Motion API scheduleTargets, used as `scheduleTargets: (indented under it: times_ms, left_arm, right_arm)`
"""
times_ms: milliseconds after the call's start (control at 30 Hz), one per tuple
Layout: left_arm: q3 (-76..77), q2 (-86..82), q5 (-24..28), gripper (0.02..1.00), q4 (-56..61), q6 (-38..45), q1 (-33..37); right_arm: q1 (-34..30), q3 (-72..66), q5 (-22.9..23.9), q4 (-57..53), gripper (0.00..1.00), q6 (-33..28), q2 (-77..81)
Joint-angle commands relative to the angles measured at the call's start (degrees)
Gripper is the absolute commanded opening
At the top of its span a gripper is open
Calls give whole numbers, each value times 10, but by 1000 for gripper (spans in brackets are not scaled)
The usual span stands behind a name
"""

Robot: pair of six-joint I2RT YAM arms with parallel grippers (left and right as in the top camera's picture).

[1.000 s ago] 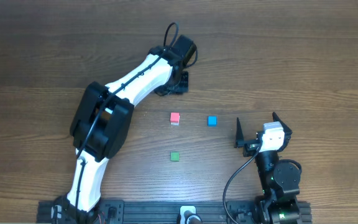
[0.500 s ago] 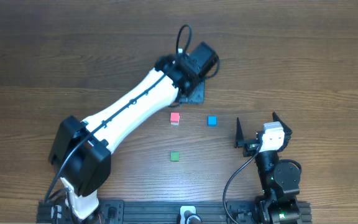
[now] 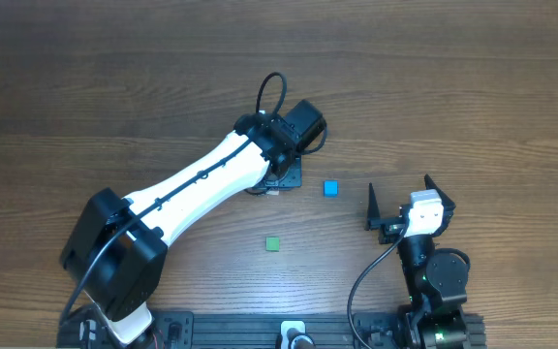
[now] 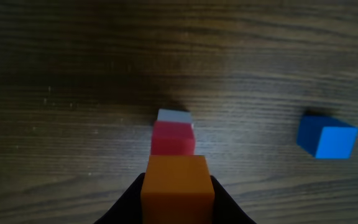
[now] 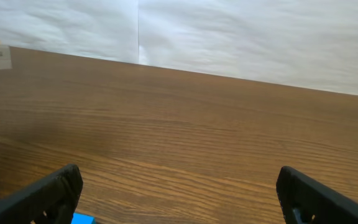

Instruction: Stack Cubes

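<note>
My left gripper [image 4: 178, 202] is shut on an orange cube [image 4: 178, 185], held just above and beside a small stack: a red cube [image 4: 173, 138] on a white cube [image 4: 174, 116]. In the top view the left gripper [image 3: 281, 178] hangs over that stack at the table's middle and hides it. A blue cube [image 3: 330, 187] [image 4: 327, 137] lies to the right of the stack. A green cube [image 3: 272, 244] sits nearer the front. My right gripper [image 3: 400, 200] [image 5: 179, 199] stands open at the right, nothing between its fingers, with the blue cube off to its left.
The wooden table [image 3: 453, 87] stretches bare to the back and to both sides. A white wall [image 5: 229, 37] stands behind the table's far edge. Both arm bases sit on the black rail [image 3: 221, 325] along the front.
The left arm swung right and then drew back toward the front, bringing its gripper over the red cube, which it now covers in the top view. The right arm has stayed still.
</note>
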Motion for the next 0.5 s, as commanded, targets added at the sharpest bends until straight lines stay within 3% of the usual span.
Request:
scheduleTargets:
  times_ms: [33,500]
  left_arm:
    - [-6,-12,-9,152,9,-8,-1]
    - [-7,9,-9,152,16,-6,-1]
  right_arm:
    - [-3,-4,-5,0,993,-1,-5]
    - [-3,-4,-5,0,993,-1,-5]
